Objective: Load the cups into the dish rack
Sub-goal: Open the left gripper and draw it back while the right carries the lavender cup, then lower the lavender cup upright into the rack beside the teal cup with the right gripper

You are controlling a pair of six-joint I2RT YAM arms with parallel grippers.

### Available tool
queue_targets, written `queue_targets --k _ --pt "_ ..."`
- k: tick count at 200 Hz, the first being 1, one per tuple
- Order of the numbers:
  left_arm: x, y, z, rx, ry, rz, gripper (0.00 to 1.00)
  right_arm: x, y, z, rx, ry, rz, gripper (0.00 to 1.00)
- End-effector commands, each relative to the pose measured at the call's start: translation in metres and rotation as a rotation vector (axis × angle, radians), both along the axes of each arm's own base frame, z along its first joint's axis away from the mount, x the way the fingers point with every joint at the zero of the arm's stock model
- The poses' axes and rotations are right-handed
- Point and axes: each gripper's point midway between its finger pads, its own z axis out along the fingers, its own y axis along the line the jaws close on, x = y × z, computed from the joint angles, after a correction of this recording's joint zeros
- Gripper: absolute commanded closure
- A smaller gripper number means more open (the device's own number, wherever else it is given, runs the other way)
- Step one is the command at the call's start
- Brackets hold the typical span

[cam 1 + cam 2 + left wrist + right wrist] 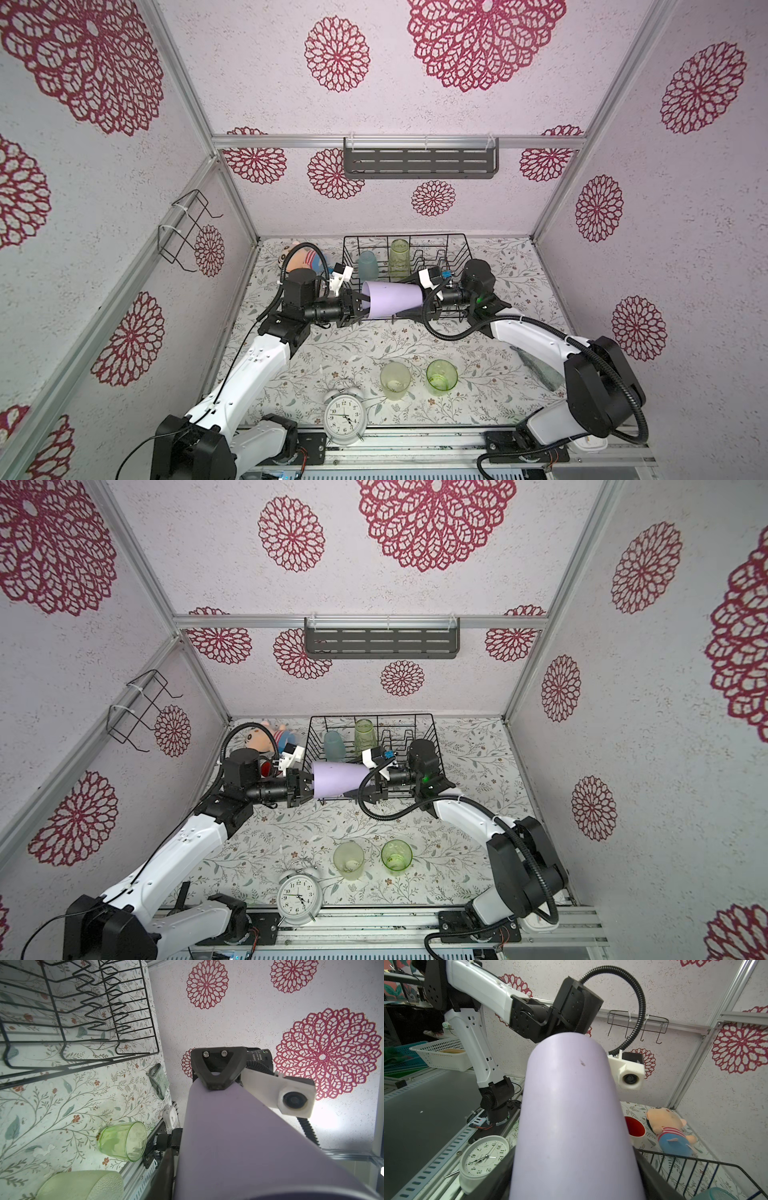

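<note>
The lilac tumbler (390, 301) (338, 779) hangs on its side above the front edge of the dish rack (457, 245), bridged between both grippers. My right gripper (424, 301) (575, 1167) is shut on its narrow end. My left gripper (360, 305) straddles the wide rim; its outer finger (166, 1169) lies along the wall and the inner one is hidden. Inside the rack stand a light-blue cup (368, 264) and a green tumbler (400, 257). Two green tumblers (395, 380) (441, 376) stand on the table in front. A white mug with a red inside (634, 1130) sits left of the rack.
An alarm clock (345, 415) stands at the table's front edge. A plush toy (303, 257) lies at the back left beside the rack. A grey cloth (536, 365) lies under the right arm. A grey slotted shelf (419, 160) and a wire bracket (187, 228) hang on the walls.
</note>
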Motion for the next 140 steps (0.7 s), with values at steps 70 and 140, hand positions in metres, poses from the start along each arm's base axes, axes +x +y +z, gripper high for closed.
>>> queue_targets --k 70,140 --pt "0.030 0.069 -0.035 0.182 0.057 0.290 0.32 0.060 -0.008 -0.026 -0.267 0.270 -0.277 0.47" --pt "0.025 0.118 -0.059 0.311 0.104 0.447 0.26 0.104 -0.049 -0.101 -0.762 0.596 -0.684 0.49"
